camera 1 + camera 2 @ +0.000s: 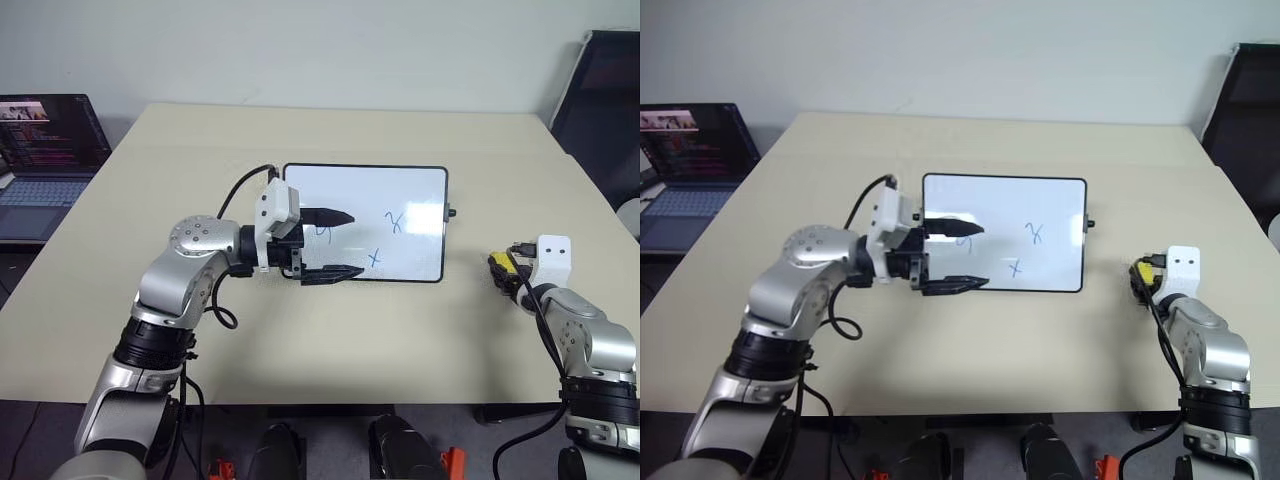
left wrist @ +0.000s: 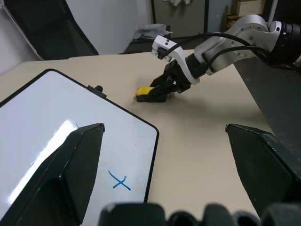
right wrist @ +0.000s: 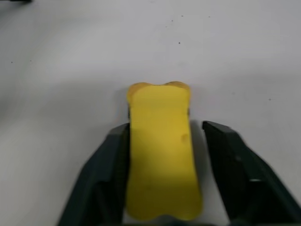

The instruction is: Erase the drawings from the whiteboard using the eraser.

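Beige table [image 1: 400, 340]: whiteboard [image 1: 400, 190] with blue drawings [image 1: 395, 221]. Left gripper [image 1: 332, 244] spread wide, empty, above board. Right gripper [image 2: 157, 94] closes around yellow eraser [image 3: 162, 155].

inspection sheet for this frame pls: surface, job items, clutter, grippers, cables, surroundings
Surface: beige rectangular table, matte, no spills seen.
Job's things: small white glossy whiteboard with thin black frame lies flat mid-table; three blue marker drawings remain on it. Small yellow block eraser sits on the table off the board's right side.
Clutter: nothing seen.
Grippers: left gripper open, hanging over the board's left part, holding nothing. Right gripper closing around the eraser, whose sides are not yet pinched.
Cables: black cable loops from the left wrist; black cable runs along the right forearm.
Surroundings: open laptop left of the table; dark chair at right.
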Robot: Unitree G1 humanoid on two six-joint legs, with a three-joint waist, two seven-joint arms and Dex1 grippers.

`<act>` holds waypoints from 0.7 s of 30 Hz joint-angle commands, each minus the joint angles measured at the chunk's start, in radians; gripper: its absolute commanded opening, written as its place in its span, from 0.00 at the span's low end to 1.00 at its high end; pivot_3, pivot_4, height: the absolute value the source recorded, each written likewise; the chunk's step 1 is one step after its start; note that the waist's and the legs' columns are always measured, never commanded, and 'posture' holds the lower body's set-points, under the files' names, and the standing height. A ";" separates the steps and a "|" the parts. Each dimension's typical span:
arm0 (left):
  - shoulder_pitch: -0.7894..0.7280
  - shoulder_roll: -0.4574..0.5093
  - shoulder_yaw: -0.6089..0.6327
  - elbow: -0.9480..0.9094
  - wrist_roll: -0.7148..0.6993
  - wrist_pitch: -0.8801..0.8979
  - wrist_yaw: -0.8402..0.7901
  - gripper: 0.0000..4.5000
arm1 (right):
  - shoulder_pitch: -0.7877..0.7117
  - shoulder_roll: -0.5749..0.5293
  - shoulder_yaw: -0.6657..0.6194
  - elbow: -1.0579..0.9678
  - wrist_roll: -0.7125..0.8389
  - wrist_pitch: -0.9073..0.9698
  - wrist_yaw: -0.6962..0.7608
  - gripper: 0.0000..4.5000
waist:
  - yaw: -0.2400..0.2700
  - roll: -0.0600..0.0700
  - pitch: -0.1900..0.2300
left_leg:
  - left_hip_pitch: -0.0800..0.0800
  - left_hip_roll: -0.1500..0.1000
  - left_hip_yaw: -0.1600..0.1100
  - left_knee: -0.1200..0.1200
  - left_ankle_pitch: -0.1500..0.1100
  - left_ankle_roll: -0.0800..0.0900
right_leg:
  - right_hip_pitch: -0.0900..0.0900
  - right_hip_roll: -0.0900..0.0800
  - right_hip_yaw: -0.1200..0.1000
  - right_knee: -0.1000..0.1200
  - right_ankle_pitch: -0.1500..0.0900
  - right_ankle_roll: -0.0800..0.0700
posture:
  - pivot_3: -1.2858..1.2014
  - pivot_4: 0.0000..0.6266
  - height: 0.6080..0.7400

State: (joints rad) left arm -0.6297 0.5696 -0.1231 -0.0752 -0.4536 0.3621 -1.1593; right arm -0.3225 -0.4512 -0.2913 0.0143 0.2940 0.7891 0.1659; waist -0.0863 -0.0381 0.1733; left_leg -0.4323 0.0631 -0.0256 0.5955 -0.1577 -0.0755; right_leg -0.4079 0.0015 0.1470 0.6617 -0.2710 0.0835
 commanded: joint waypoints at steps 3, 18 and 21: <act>0.015 0.020 0.034 -0.064 -0.008 0.011 0.023 1.00 | -0.017 -0.004 -0.003 -0.019 -0.011 -0.027 0.004 0.26 | 0.000 0.000 0.000 | 0.000 0.000 0.000 0.000 0.000 0.000 | 0.000 0.000 0.000 0.000 0.000 0.000 | 0.52 0.24 1.00; 0.208 0.046 0.111 -0.146 0.049 0.110 0.295 1.00 | 0.176 -0.016 0.175 -0.568 0.032 0.005 0.119 0.26 | 0.003 0.001 0.000 | 0.000 0.000 0.000 0.002 0.000 0.000 | -0.001 0.000 0.000 0.002 -0.003 -0.005 | 0.52 0.24 1.00; 0.196 0.041 0.116 -0.114 0.044 0.099 0.293 1.00 | 0.096 -0.042 0.284 -0.562 -0.034 -0.010 0.135 0.26 | -0.002 0.001 0.000 | 0.000 0.000 0.000 0.004 0.000 0.000 | 0.000 0.000 0.000 0.002 -0.003 -0.006 | 0.52 0.24 1.00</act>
State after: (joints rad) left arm -0.4153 0.6126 -0.0347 -0.1882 -0.4081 0.4861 -0.8679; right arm -0.1879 -0.4772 -0.0366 -0.5156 0.2879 0.7928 0.2910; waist -0.0885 -0.0374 0.1737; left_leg -0.4318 0.0636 -0.0254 0.5995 -0.1576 -0.0756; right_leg -0.4080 0.0014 0.1475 0.6635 -0.2731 0.0770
